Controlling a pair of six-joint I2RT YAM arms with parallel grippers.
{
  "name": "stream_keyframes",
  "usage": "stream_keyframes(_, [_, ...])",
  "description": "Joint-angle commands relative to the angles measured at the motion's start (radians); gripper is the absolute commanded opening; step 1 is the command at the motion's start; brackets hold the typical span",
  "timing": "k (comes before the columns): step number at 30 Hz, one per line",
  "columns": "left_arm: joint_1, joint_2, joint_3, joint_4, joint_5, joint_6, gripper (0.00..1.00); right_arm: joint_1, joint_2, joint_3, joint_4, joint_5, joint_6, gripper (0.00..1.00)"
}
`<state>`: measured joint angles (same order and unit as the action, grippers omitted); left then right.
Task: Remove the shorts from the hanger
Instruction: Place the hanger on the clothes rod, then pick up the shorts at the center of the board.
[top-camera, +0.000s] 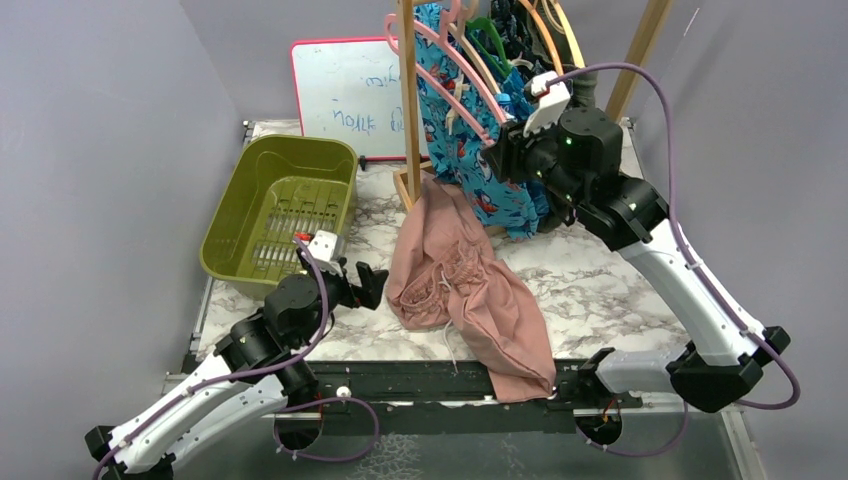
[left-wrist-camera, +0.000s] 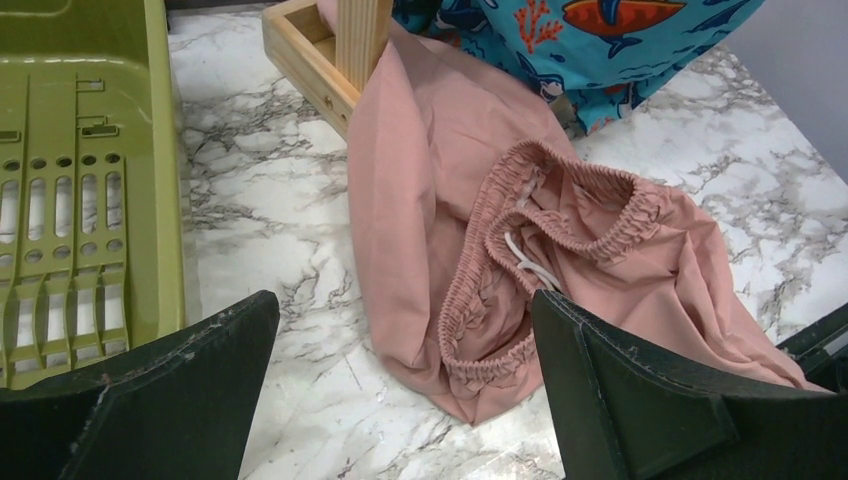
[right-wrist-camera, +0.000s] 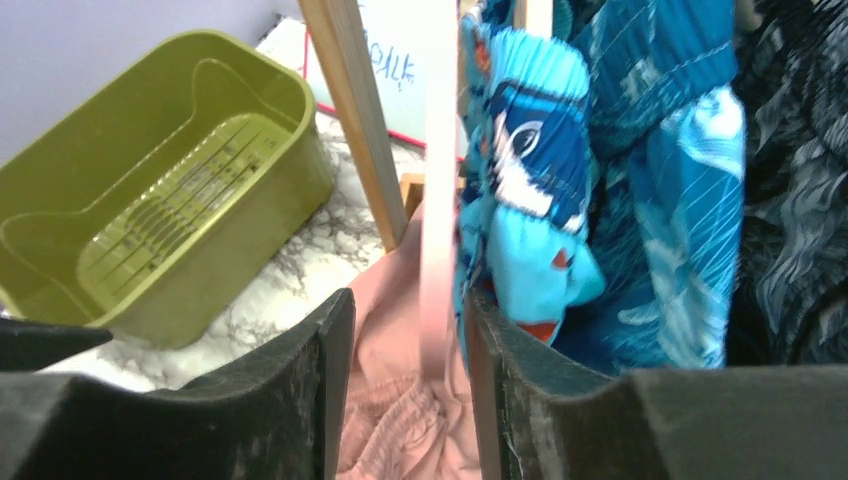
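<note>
Pink shorts (top-camera: 460, 285) down, 6 o'clock of rack (top-camera: 408, 100); other shorts (top-camera: 470, 160) still hung; right gripper (right-wrist-camera: 410, 340) loose round pink hanger (right-wrist-camera: 440, 200); left gripper (left-wrist-camera: 405, 310) wide, empty

Dusty pink shorts (top-camera: 460, 270), blue cartoon-print shorts (top-camera: 468, 165), olive green basket (top-camera: 300, 141), white marbled table (top-camera: 600, 285).

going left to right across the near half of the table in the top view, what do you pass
olive basket → left gripper, jaws wide open → pink shorts, lying in a heap on the marble → right arm
</note>
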<state>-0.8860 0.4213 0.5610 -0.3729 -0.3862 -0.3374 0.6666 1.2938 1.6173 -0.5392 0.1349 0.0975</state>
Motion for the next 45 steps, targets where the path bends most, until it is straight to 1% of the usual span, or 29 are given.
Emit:
stream_keyframes(1, [-0.003, -0.034, 0.039, -0.033, -0.03, -0.024, 0.99, 0.001, -0.085, -0.057, -0.015, -0.063, 0.022, 0.55])
stream_keyframes(4, [-0.003, -0.091, 0.024, -0.033, -0.035, -0.05, 0.99, 0.0, -0.169, -0.128, 0.004, -0.079, 0.038, 0.71])
stream_keyframes(6, [-0.003, -0.126, 0.009, -0.029, -0.031, -0.063, 0.99, 0.002, -0.235, -0.186, 0.018, -0.09, 0.046, 0.78])
stream_keyframes(10, [-0.003, -0.159, 0.008, -0.014, 0.026, -0.046, 0.99, 0.002, -0.379, -0.322, 0.04, -0.065, 0.115, 0.85])
stream_keyframes(13, [-0.003, -0.168, 0.003, -0.003, 0.025, -0.043, 0.99, 0.001, -0.499, -0.44, 0.049, -0.037, 0.197, 0.86])
stream_keyframes(15, [-0.003, -0.149, 0.011, 0.01, 0.068, -0.038, 0.99, 0.001, -0.573, -0.524, 0.054, -0.036, 0.237, 0.88])
stream_keyframes(17, [-0.004, -0.12, 0.019, 0.033, 0.162, -0.036, 0.99, 0.002, -0.64, -0.593, 0.034, -0.024, 0.283, 0.88])
stream_keyframes(19, [-0.003, -0.081, 0.014, 0.074, 0.224, -0.061, 0.99, 0.001, -0.7, -0.663, 0.008, -0.004, 0.358, 0.88])
stream_keyframes(23, [-0.002, 0.028, 0.008, 0.149, 0.332, -0.168, 0.99, 0.001, -0.82, -0.852, -0.033, 0.011, 0.531, 0.88])
stream_keyframes(25, [-0.003, 0.121, 0.018, 0.188, 0.413, -0.207, 0.99, 0.001, -0.878, -0.945, -0.015, 0.021, 0.608, 0.88])
stream_keyframes(27, [-0.009, 0.253, 0.051, 0.191, 0.518, -0.208, 0.99, 0.001, -0.921, -1.005, 0.009, 0.019, 0.667, 0.88])
stream_keyframes(28, [-0.023, 0.314, 0.063, 0.192, 0.531, -0.204, 0.99, 0.002, -0.933, -1.025, 0.018, 0.011, 0.682, 0.88])
stream_keyframes(29, [-0.049, 0.362, 0.07, 0.195, 0.505, -0.193, 0.99, 0.001, -0.943, -1.04, 0.025, 0.005, 0.692, 0.88])
stream_keyframes(33, [-0.198, 0.486, 0.12, 0.202, 0.293, -0.115, 0.99, 0.002, -0.947, -1.054, 0.003, 0.007, 0.7, 0.88])
stream_keyframes(36, [-0.259, 0.576, 0.153, 0.24, 0.172, -0.093, 0.99, 0.001, -0.939, -1.037, -0.044, 0.047, 0.705, 0.88])
stream_keyframes(41, [-0.268, 0.758, 0.182, 0.329, 0.017, -0.074, 0.99, 0.002, -0.958, -1.025, -0.087, 0.071, 0.712, 0.88])
stream_keyframes(45, [-0.266, 0.884, 0.169, 0.439, -0.119, -0.01, 0.99, 0.001, -0.991, -1.029, -0.105, 0.082, 0.714, 0.88])
